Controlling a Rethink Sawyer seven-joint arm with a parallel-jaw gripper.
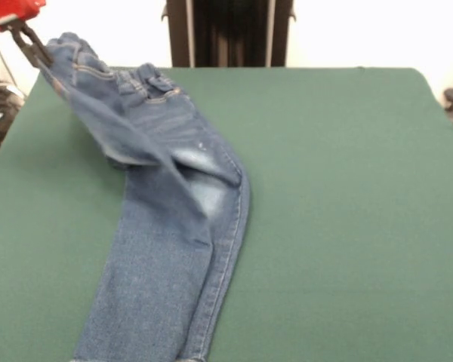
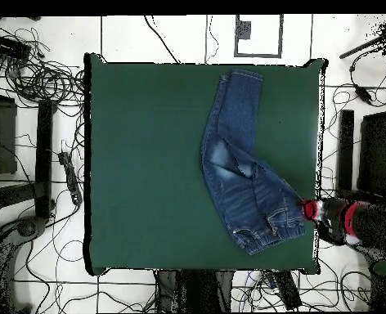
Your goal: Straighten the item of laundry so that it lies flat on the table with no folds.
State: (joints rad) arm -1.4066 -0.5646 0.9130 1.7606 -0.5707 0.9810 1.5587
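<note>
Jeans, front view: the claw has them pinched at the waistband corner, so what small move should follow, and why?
Probably a short pull outward and down toward the table edge. The claw holds the jeans by a lifted waistband corner, and a flap of denim drapes from there across the thigh, doubling the cloth. Tension away from the legs should draw that fold open before the corner is laid down.

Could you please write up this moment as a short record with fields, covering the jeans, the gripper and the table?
item: jeans, blue denim, faded thigh patches
lay of item: legs flat and lying one over the other; waistband end lifted off the table
folds: a flap of cloth hangs slanted from the raised corner
gripper: gripper, shut on the waistband corner, at the table's edge
table: table, green top, far wider than the jeans
task state: not yet flat
</note>
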